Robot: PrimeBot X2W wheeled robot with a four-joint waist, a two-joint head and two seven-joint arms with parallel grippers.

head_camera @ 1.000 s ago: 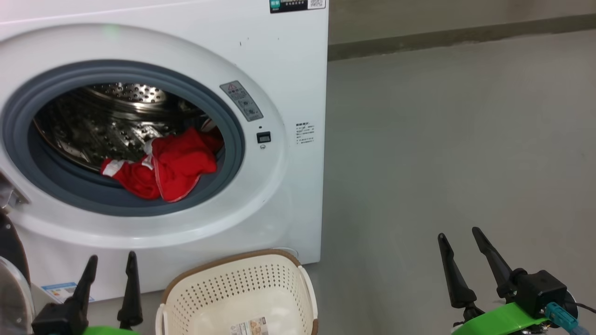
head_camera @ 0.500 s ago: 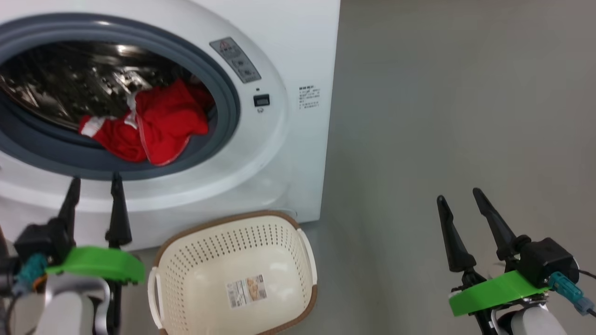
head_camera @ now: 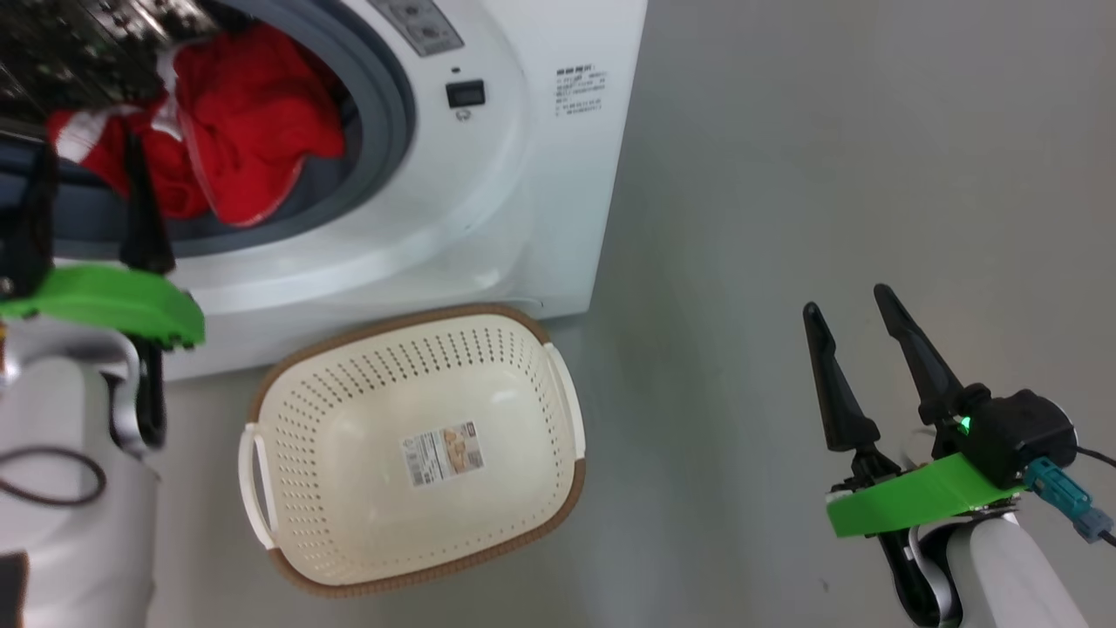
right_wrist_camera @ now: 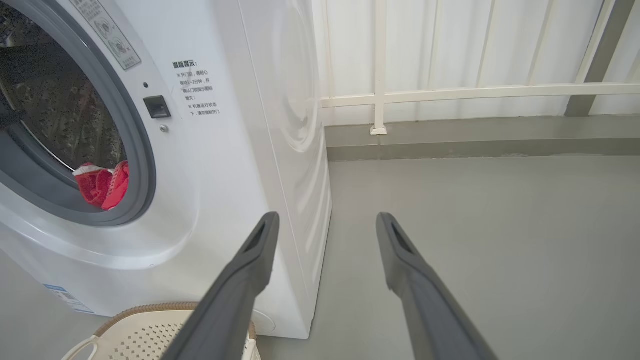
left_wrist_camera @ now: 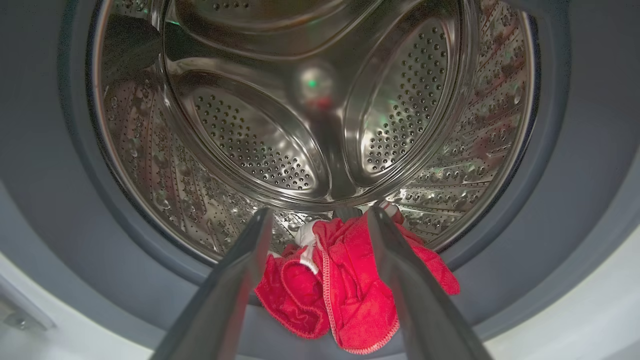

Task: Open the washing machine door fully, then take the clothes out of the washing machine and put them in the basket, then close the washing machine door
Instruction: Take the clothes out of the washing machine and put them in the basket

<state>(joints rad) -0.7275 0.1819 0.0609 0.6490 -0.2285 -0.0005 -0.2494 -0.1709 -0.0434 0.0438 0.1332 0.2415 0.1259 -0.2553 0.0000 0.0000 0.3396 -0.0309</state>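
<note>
Between the spread, empty fingers of the left gripper [left_wrist_camera: 319,212], the clothes [left_wrist_camera: 345,285] lie straight ahead and slightly lower. They form a crumpled red heap with white trim, running roughly crosswise, draped over the washing machine [left_wrist_camera: 575,200] door ring. The right gripper [head_camera: 847,297], parted and holding nothing, is well apart, so the left arm is nearer.

The left end effector [head_camera: 87,155] and the right end effector [head_camera: 846,298] each carry two long, dark, tapering fingers [right_wrist_camera: 257,240] with a shallow slot near the tip. Each pair is mounted on a bright green bracket [head_camera: 915,504]. Behind the right bracket sits a black housing [head_camera: 1016,436] with a small green light [head_camera: 964,425] and a teal connector [head_camera: 1057,506]. The forearms [head_camera: 1016,567] are smooth and pale grey-white. A thin dark cable loop [head_camera: 101,478] lies on the left forearm.
</note>
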